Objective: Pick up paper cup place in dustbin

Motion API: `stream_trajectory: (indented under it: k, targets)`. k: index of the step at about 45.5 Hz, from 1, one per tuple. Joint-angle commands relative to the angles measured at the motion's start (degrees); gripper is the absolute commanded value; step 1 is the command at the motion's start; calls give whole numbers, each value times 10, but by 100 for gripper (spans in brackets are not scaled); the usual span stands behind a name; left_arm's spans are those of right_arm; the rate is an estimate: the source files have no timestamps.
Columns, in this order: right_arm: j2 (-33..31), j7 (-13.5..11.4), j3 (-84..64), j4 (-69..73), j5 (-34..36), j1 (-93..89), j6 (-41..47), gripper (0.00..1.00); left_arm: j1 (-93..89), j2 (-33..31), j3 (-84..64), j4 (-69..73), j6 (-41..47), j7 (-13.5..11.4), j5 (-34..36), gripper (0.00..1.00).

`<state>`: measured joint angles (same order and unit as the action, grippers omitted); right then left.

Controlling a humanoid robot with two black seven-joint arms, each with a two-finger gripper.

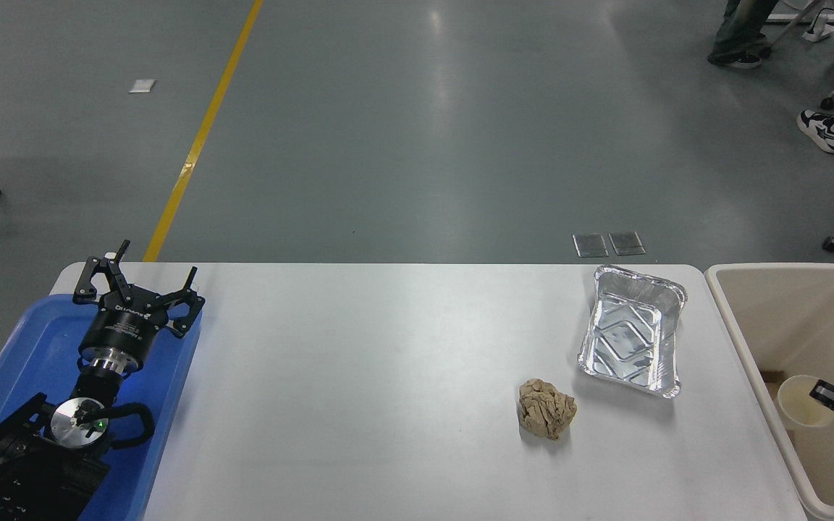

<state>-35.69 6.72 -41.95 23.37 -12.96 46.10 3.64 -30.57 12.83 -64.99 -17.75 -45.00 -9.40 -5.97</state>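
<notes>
The white paper cup (799,401) with a cream inside hangs over the inside of the beige dustbin (732,318) at the table's right end, close to the bin's left wall. My right gripper (824,395) comes in from the right edge and is shut on the cup's rim, with one finger (828,396) showing over the rim; most of the arm is out of view. My left gripper (138,278) is parked open over the blue tray (33,340) at the lower left.
A silver foil tray (633,331) lies on the white table (373,376) near its right end. A crumpled tan paper ball (546,409) lies in front of it. People's legs and chair legs show at the top right.
</notes>
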Motion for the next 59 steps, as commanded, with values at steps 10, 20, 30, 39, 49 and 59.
stream_trajectory:
  k: [10,20,30,39,49,59]
  targets:
    - [-120,11,-270,287,-128,428,27,100,0,0,1,0,0,2,0,99]
    - [-100,23,-352,465,-168,681,123,100,1,0,1,0,0,2,0,99]
    - [-39,22,-350,621,-160,798,221,100,2,0,0,0,0,1,0,99]
    - [31,23,-340,671,-96,831,273,100,2,0,0,0,0,0,-1,99]
    - [112,23,-293,686,-34,861,324,100,3,0,-1,1,0,-1,-1,99]
    - [160,23,-255,699,19,888,358,100,3,0,-1,1,0,-1,-1,99]
